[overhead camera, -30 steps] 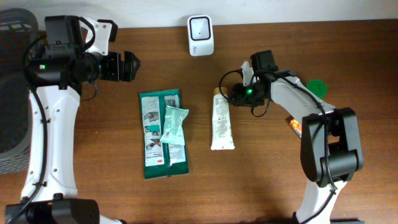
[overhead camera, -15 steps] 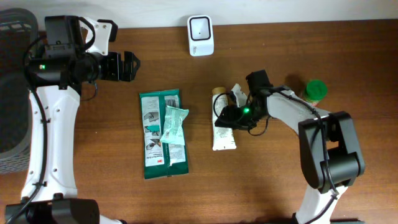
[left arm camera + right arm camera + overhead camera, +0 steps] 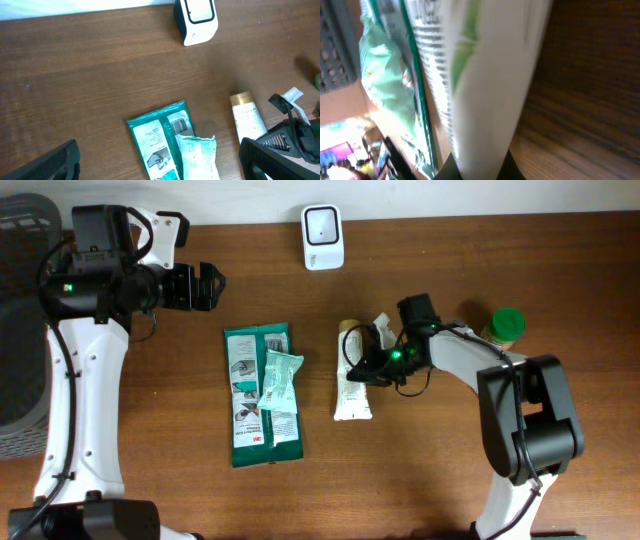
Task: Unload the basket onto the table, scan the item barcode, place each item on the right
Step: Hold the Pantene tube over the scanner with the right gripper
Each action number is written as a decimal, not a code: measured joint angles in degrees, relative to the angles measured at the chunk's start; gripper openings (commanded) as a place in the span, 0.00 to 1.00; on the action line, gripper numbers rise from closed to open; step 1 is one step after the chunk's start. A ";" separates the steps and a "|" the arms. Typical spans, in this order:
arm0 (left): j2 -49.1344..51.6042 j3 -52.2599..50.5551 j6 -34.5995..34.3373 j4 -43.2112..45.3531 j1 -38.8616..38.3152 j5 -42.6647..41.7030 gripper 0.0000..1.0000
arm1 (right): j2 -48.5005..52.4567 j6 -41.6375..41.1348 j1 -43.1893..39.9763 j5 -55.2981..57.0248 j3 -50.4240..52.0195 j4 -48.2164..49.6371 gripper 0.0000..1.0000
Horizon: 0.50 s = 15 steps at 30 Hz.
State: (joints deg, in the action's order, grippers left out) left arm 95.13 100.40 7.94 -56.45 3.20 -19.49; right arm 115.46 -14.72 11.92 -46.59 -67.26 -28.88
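Brown wooden surface (image 3: pixel 420 470) with a white-and-green squeeze tube (image 3: pixel 352 398) on it.
Right hand (image 3: pixel 366 364) clamped shut on the tube; left hand (image 3: pixel 207 286) wide open, empty.

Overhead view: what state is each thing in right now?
Tube: lying on the table, gripped around its middle.
Right gripper: shut on the tube.
Left gripper: open, empty.
Packet: lying flat.
Pouch: lying on the packet.
Scanner: standing, untouched.
Bottle: cap on.
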 measured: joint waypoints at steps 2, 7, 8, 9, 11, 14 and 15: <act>0.00 0.00 0.00 0.02 0.00 0.00 0.99 | -4.39 3.72 -1.46 -2.64 1.62 -1.95 0.04; 0.00 0.00 0.00 0.04 0.00 0.00 0.99 | -30.62 3.93 -7.61 -10.05 1.60 -5.38 0.04; 0.00 0.00 0.00 -0.07 0.00 0.00 0.99 | -32.48 2.54 -8.50 -11.61 1.62 -5.81 0.04; 0.00 0.00 0.00 -0.02 0.00 0.00 0.99 | -34.51 0.92 -9.94 -13.16 1.62 -5.81 0.04; 0.00 0.00 0.00 0.00 0.00 0.00 0.99 | -38.03 -1.86 -12.74 -16.41 1.62 -5.81 0.04; 0.00 0.00 0.00 0.00 0.00 0.00 0.99 | -39.34 -3.74 -13.44 -18.21 1.62 -5.81 0.04; 0.00 0.00 0.00 -0.02 0.00 0.00 0.99 | -39.28 -4.13 -13.44 -17.44 1.57 -6.29 0.04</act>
State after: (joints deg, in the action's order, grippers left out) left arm 95.13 100.40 7.94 -56.47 3.20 -19.49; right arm 76.18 -18.85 -1.52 -64.03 -65.69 -35.18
